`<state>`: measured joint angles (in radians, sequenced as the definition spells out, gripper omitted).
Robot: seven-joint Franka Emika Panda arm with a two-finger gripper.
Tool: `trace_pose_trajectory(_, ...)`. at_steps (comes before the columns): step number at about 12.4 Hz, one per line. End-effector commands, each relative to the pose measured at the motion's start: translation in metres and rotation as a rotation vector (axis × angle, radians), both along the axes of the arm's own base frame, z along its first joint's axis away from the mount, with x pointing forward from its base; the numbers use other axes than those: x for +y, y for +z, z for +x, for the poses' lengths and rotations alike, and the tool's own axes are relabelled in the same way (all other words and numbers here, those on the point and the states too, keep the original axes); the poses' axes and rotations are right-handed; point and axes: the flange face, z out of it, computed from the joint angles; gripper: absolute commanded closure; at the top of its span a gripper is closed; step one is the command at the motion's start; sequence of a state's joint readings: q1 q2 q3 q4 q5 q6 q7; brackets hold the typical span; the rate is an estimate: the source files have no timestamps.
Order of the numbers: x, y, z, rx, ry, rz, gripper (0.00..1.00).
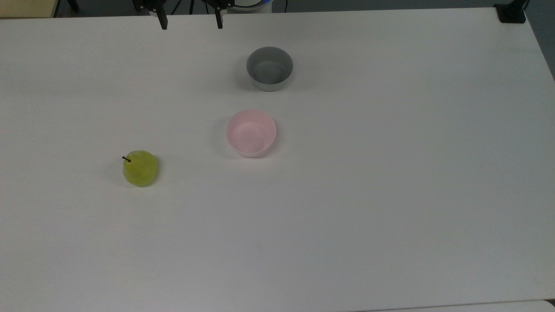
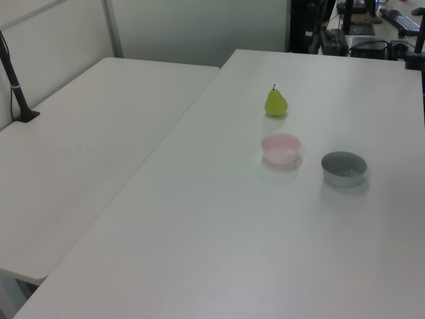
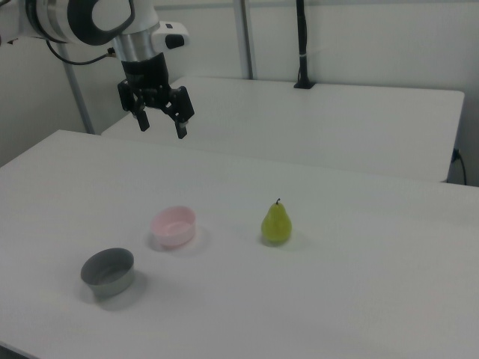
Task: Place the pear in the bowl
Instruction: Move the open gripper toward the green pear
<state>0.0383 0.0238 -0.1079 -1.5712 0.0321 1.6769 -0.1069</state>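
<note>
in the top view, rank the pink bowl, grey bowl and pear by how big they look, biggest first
1. Pink bowl and grey bowl: about alike, the pink one barely wider, too close to rank.
2. Pear: clearly the smallest, standing upright so it is seen from above.

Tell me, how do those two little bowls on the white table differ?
The small round pale pink bowl is pink inside and out, while the small round grey bowl is grey inside with a paler outer wall. The pink bowl sits nearer the yellow-green pear; the grey bowl is farther from it. In the right view the grey bowl lies closest to the camera. Both are upright, empty and alike in size.
</note>
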Motion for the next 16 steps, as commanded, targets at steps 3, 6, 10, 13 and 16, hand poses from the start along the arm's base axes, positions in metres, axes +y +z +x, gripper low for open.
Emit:
trace_pose_trajectory(3,-0.032,0.006,-0.014,0.034,0.287,-0.020,0.00)
trace_pose_trajectory(6,-0.057,-0.003,-0.010,0.066,0.277,-0.086,0.00)
trace_pose_trajectory(10,-0.093,-0.010,0.003,0.043,0.244,-0.117,0.00)
trace_pose_trajectory(13,-0.117,-0.024,0.018,-0.047,0.209,-0.143,0.00)
trace_pose_trajectory(16,-0.131,-0.058,0.039,-0.122,0.183,-0.158,0.00)
